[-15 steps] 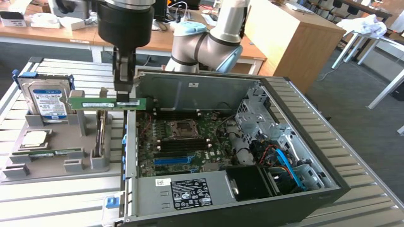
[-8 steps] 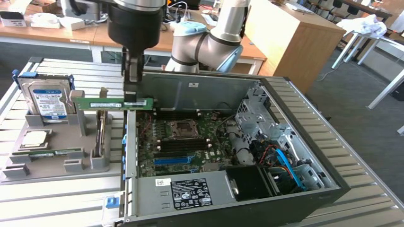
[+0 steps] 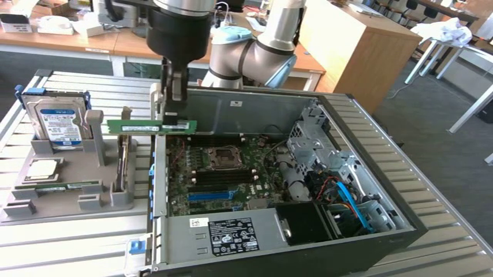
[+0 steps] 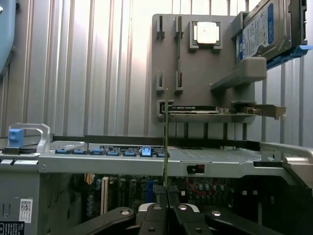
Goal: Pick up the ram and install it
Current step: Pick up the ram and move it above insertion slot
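Open computer case [image 3: 231, 112] of dull grey sheet metal, beside it a matt grey plastic holder tray [image 3: 62, 202], beneath it a ribbed pale metal table [image 3: 69, 248], over its edge a long thin green circuit-board ram [image 3: 150, 126], behind it a smooth light wooden cabinet [image 3: 362, 46]

One camera looks steeply down from above the table [image 3: 69, 245] into the open case [image 3: 400, 228], while the other rides just behind the hand [image 4: 166, 200], facing across the case toward the tray [image 4: 195, 68], which both see.

Green ram stick [image 3: 146, 127], white label showing, hangs level and on edge in the gripper [image 3: 175, 118], above the open computer case's [image 3: 231, 109] side wall.
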Controlling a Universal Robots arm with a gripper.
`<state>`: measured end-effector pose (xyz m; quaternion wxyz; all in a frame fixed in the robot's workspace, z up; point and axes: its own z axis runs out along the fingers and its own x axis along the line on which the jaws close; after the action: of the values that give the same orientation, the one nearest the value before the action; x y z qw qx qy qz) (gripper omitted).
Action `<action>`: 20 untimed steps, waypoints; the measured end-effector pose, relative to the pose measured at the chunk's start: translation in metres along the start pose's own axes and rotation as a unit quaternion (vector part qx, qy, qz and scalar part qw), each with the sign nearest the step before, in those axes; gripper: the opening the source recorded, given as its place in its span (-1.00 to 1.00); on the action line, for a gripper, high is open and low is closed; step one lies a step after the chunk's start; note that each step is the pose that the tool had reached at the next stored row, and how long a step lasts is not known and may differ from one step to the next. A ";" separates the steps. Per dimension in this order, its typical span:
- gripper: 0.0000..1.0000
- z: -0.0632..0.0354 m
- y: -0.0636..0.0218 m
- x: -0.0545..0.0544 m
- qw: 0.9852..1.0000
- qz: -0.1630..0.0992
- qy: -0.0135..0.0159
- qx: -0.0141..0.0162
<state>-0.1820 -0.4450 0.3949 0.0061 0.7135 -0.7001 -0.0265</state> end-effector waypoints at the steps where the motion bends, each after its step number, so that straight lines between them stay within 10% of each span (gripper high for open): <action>1: -0.77 -0.0001 -0.0020 0.000 1.000 0.000 0.000 0.000; 20: -0.77 -0.0019 -0.0408 0.002 1.000 0.000 0.000 -0.001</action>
<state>-0.1411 -0.4458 0.3949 0.0066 0.7135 -0.7001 -0.0270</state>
